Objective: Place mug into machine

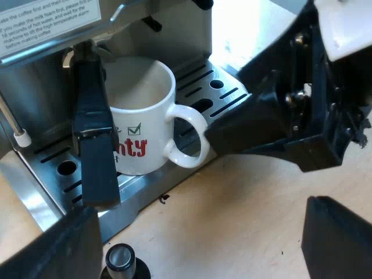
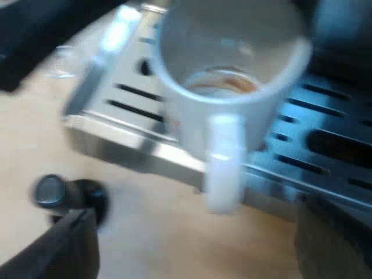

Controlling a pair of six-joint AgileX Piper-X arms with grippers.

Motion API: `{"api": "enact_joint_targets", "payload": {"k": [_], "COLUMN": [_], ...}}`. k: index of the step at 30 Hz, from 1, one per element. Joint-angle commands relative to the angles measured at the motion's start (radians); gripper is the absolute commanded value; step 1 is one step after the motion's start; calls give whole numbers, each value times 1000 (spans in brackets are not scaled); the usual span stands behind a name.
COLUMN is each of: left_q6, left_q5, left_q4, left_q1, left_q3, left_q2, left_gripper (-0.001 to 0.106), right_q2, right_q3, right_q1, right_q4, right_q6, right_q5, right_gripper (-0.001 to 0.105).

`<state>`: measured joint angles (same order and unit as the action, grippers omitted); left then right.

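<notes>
the mug (image 1: pixel 139 110) stands upright on the drip tray (image 1: pixel 216 86) of the machine (image 1: pixel 174 32), straight ahead of the left end effector (image 1: pixel 200 235), which is released and empty. the holder handle (image 1: pixel 93 139) crosses before the mug. the right end effector (image 2: pixel 197 244) is released too, with the mug handle (image 2: pixel 224 157) ahead between its fingers, untouched. a tamper (image 1: pixel 120 258) stands on the surface (image 1: pixel 244 197) near the left fingers.

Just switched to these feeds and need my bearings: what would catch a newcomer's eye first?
A white mug with red lettering stands on the drip tray of the espresso machine, handle turned toward the open right gripper. A dark holder handle juts out across the mug's side. A tamper stands on the wooden table by the tray, near the open left gripper.
</notes>
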<state>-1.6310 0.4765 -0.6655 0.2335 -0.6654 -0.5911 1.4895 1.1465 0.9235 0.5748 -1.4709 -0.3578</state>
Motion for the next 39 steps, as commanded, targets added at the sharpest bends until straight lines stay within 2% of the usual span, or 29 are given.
{"api": "enact_joint_targets", "payload": {"k": [1, 7, 15, 23, 27, 29, 33, 39], "left_q6": [5, 9, 14, 14, 14, 14, 14, 14], "left_q5": [6, 6, 6, 6, 6, 6, 6, 6], "left_q4": [-7, -7, -12, -13, -17, -17, -17, -17], "left_q1": [5, 5, 5, 5, 5, 5, 5, 5], "left_q3": [0, 0, 0, 0, 0, 0, 0, 0], "left_q2": [1, 15, 40, 40, 40, 40, 40, 40], "left_gripper": [72, 72, 72, 72, 72, 72, 72, 72], "right_q2": [-37, -70, -70, -68, -68, -68, -37, 20], "right_q3": [-50, -171, -235, -249, -249, -249, -249, -249], "right_q1": [-1, -1, -1, -39, -70, -74, -74, -74], "right_q4": [-34, -181, -384, -459, -460, -460, -474, -495], "right_q6": [13, 17, -15, -61, -79, -79, -82, -73], "right_q5": [-28, -27, -23, -11, 27, 33, 88, 90], "right_gripper": [70, 70, 70, 68, 48, 44, 47, 51]}}
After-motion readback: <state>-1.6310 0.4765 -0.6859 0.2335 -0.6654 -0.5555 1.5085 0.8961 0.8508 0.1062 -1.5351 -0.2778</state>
